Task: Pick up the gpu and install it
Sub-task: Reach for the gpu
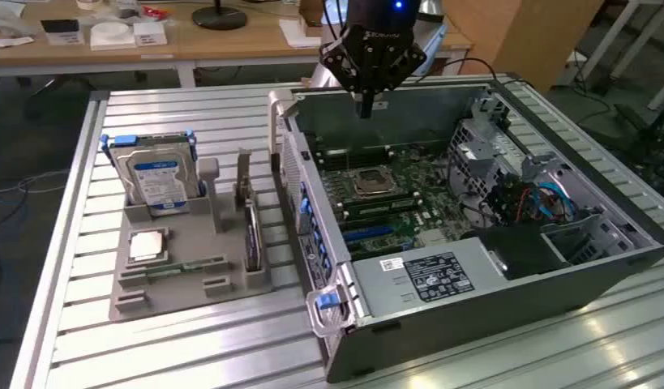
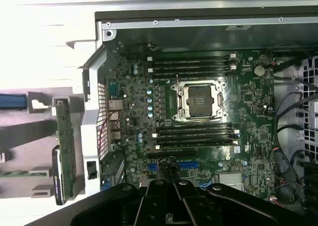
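Table (image 1: 180,113) of metal slats, open computer case (image 1: 526,300), hand (image 1: 364,109) closed empty above it, wooden desk (image 1: 234,44) behind.

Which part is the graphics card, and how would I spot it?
Find the open grey computer case; a grey plastic parts holder sits at its side, toward the exterior view's left. The gpu is the thin black card standing on edge nearest the case, unlike the blue-labelled silver hard drive or flat-lying green memory stick.

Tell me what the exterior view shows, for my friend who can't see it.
The robot's shut hand hangs empty over an open computer case. The gpu stands upright in a gray holder to the exterior view's left of the case.
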You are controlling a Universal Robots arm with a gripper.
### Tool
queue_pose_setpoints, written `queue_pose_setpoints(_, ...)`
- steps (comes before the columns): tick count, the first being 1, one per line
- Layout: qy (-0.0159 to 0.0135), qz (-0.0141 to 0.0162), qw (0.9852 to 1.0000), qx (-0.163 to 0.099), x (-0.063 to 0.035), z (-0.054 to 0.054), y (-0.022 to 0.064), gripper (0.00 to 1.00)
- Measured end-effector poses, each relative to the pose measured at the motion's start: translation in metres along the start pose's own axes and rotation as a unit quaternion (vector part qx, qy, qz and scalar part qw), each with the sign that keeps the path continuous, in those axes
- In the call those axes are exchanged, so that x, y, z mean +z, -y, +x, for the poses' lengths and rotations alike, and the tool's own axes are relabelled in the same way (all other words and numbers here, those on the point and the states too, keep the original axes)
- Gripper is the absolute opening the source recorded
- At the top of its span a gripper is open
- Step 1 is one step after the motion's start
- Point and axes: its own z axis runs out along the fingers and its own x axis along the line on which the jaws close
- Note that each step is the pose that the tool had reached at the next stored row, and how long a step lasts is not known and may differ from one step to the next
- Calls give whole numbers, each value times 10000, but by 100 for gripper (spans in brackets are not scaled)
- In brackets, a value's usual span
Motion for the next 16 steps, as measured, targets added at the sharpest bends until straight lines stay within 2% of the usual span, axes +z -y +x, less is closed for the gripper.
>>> queue_pose_setpoints(16,0,0,10000,-1,1,21,22,11)
